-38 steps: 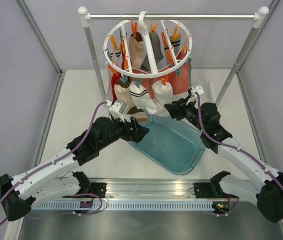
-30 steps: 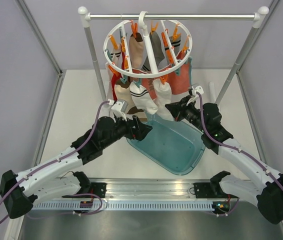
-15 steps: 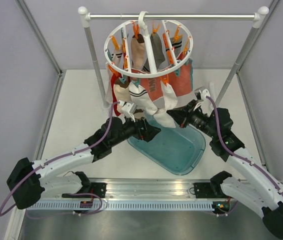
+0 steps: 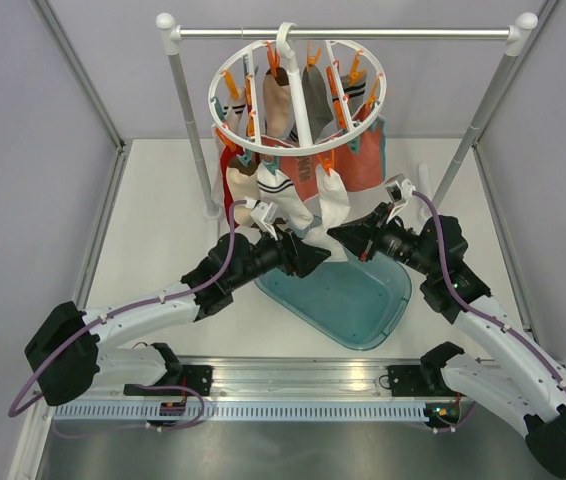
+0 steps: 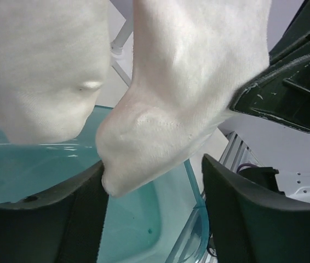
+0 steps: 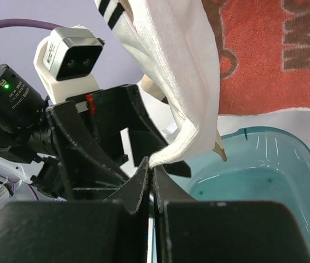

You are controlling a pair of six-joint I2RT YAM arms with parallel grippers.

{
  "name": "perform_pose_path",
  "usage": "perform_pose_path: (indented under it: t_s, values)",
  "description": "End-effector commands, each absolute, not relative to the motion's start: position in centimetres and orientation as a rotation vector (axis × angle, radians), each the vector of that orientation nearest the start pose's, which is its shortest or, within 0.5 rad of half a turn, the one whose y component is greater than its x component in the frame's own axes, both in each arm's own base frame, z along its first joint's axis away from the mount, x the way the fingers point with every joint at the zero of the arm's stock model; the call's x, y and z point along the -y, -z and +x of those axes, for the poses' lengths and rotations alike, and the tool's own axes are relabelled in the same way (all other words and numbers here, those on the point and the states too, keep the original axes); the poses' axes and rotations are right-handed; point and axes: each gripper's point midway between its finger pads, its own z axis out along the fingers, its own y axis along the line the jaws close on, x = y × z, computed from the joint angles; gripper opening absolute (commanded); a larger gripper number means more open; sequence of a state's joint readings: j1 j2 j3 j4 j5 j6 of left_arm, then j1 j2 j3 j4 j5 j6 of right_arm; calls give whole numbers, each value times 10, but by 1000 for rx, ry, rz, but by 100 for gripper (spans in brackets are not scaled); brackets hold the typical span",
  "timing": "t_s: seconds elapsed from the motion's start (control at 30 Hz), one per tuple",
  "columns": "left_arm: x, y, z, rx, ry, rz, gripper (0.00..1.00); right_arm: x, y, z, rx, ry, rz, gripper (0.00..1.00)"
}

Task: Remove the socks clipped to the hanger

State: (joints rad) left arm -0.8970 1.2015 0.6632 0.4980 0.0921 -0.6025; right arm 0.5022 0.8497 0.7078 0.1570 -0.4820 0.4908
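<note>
**A:** Where's the hanger?

**B:** The hanger is hooked on the rail, above the far half of the desk. It's a white round ring with crossing spokes and a hook on top. Orange and teal clips sit round the rim.

**A:** And the socks?

**B:** The socks are all clipped on, hanging down. A beige one and a grey one show through the ring. Two white ones hang at the front below it. The front-left one has dark stripes at the cuff.

**A:** Which one are the arms on?

**B:** The front-right white sock, under an orange clip. It's off-white, a smooth knit with a rounded toe. It hangs over the far end of the teal tub. The right wrist view shows dark stripes at the top of the white fabric.

**A:** Pincer states?

**B:** The right pincer has its fingers together, clamped on the lower edge of that sock. The left pincer has its fingers apart, straddling the toe. The toe is just beside one finger. I can't tell if it touches.

**A:** Any writing?

**B:** The coral cloth behind the socks has big brown block letters. They're cropped at the frame edge and look upside down, so I can't read a word. There's also small white print beside a green light lit on the left arm's body, seen in the right wrist view.
</note>
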Motion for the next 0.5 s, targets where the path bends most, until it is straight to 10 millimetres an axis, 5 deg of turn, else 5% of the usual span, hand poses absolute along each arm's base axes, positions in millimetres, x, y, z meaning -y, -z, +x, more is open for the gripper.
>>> perform_pose_path:
  t_s: [0.0,0.23,0.37,0.47]
  values:
    - [355,-271,220,-1619,1290,336,66,-241,-329,227,-1557,-1159,-435,1]
    - [359,-268,218,-1645,1279,343,3,-230,-328,243,-1571,-1043,-382,9]
    - [358,-263,219,-1661,1264,339,2,-218,-330,254,-1557,-944,-338,46]
    - [358,-259,220,-1682,1243,336,2,-206,-338,260,-1529,-864,-300,61]
